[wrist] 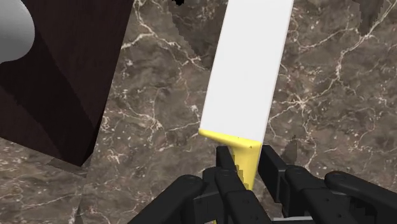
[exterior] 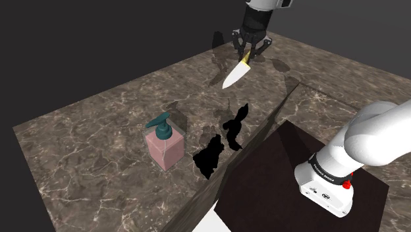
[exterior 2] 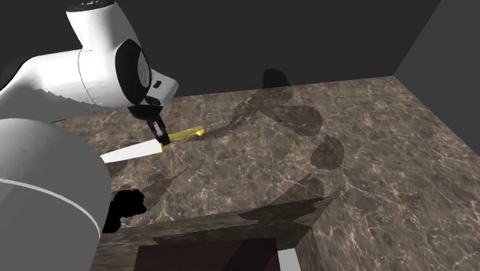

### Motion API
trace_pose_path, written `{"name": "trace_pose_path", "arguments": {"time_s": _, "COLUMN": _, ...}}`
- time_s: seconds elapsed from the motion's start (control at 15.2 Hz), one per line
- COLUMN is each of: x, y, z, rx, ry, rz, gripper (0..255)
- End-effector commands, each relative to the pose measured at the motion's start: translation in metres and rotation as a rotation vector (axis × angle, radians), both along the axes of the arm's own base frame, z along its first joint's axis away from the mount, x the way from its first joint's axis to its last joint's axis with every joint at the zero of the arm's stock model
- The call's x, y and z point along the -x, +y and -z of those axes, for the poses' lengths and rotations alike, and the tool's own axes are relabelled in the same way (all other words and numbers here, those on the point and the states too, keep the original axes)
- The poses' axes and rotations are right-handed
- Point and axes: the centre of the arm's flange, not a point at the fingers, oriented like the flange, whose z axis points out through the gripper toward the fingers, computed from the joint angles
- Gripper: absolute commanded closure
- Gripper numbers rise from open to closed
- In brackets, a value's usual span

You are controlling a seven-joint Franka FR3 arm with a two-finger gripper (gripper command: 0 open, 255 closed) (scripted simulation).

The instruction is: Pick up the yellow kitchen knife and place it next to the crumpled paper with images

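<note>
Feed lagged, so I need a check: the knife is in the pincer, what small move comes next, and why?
Probably carry it, at this height, toward the two ragged black shapes by the pink soap dispenser, likely the paper. The pincer is shut on the yellow handle of the knife, and the white blade seems clear of the marble counter.

wrist: knife [wrist: 245, 76] blade tip runs off the picture edge, yellow handle mostly buried in the claw [wrist: 245, 158] | second exterior: arm [exterior 2: 54, 177] covers the blade tip and most of the claw | shoulder: two black shapes [exterior: 209, 157] on worktop [exterior: 85, 125], can't tell what they are
</note>
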Motion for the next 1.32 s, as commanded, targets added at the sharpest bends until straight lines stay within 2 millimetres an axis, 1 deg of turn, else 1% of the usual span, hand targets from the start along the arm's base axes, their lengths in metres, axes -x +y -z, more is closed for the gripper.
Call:
{"name": "trace_pose_path", "arguments": {"time_s": 0.0, "x": 0.0, "y": 0.001, "z": 0.011, "rx": 0.0, "ry": 0.0, "rz": 0.0, "gripper": 255}}
{"name": "trace_pose_path", "arguments": {"time_s": 1.25, "x": 0.0, "y": 0.001, "z": 0.112, "rx": 0.0, "ry": 0.0, "rz": 0.0, "gripper": 255}}
